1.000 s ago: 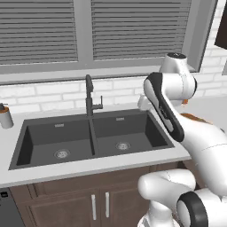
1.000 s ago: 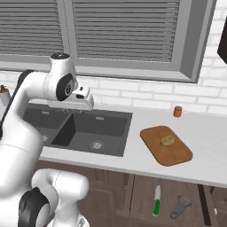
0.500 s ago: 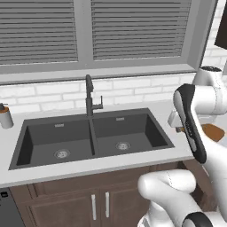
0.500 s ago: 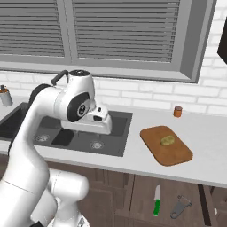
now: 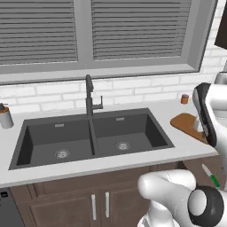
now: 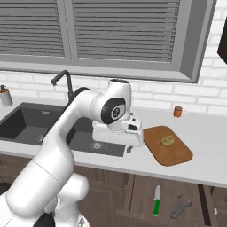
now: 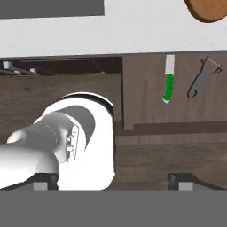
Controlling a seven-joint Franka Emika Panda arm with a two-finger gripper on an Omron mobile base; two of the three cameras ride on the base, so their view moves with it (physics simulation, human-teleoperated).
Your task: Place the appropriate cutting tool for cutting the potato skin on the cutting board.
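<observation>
gripper [image 7: 113, 179]: jaws wide, empty | swung right from sink toward cutting board [image 6: 168, 144] | potato [image 6: 167, 140] unmoved

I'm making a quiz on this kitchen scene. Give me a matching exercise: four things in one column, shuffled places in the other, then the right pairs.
Things:
1. potato
2. green-handled knife
3. small orange-brown jar
4. soap dispenser

Places:
A. on the counter by the brick wall, beyond the board
B. on the cutting board
C. on the counter left of the sink
D. in the open drawer, beside the grey peeler

Pairs: 1-B, 2-D, 3-A, 4-C
</observation>
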